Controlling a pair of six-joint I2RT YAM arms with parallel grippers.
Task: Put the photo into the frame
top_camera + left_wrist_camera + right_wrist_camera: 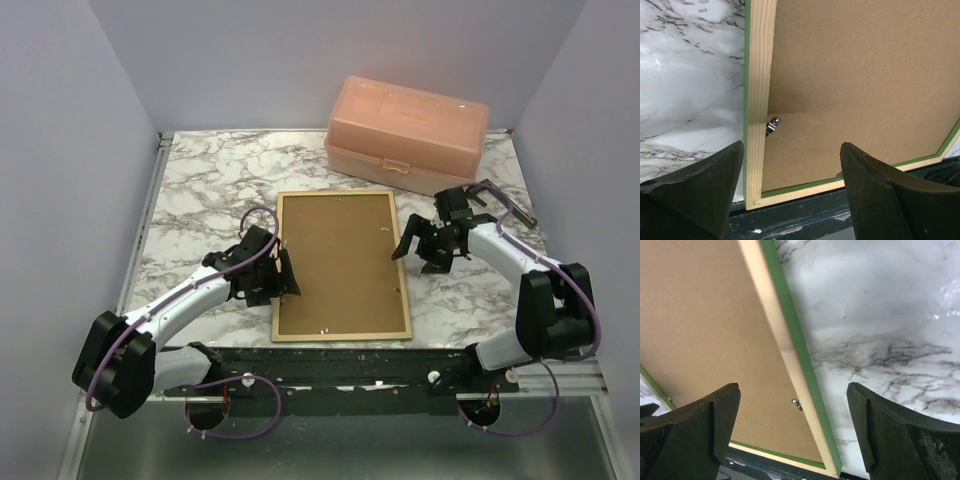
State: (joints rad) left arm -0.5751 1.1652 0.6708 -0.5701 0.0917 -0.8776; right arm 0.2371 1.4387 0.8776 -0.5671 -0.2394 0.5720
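Marble table [200, 190], frame [340, 336] lay face down mid-table, brown backing panel [340, 265] covered its opening, peach box [405, 135] stood behind, left gripper [288, 272] gaped at left rail, right gripper [415, 258] gaped wide beside right rail.

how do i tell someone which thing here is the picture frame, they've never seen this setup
On the marble-patterned table, look just in front of the peach plastic box at the far side. The frame lies flat there, back up: a thin pale wood rim around a brown hardboard panel. Its narrow green outer edge marks it off from both.
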